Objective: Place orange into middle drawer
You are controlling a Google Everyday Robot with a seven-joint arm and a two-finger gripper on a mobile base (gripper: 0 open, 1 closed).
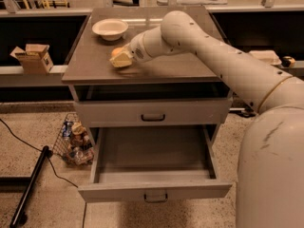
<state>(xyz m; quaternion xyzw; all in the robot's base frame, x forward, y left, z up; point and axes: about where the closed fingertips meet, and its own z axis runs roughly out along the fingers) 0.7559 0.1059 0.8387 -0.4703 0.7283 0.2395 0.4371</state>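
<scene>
Just nearer than the white bowl (110,28) on the table (90,65), the orange (115,52) sits touching the gripper (122,60). Whether it is actually gripped I cannot tell. A poor hold could let it roll off the table's left edge, or drop short of the open middle drawer (154,191) below.

White bowl (109,29): on surface (90,68), rear left, near gripper (121,60).
Cardboard box (32,58): on left ledge (9,73).
Wire basket (73,140): on floor (42,127), left of surface, filled.
Black pole (28,188): on floor, lower left.
</scene>
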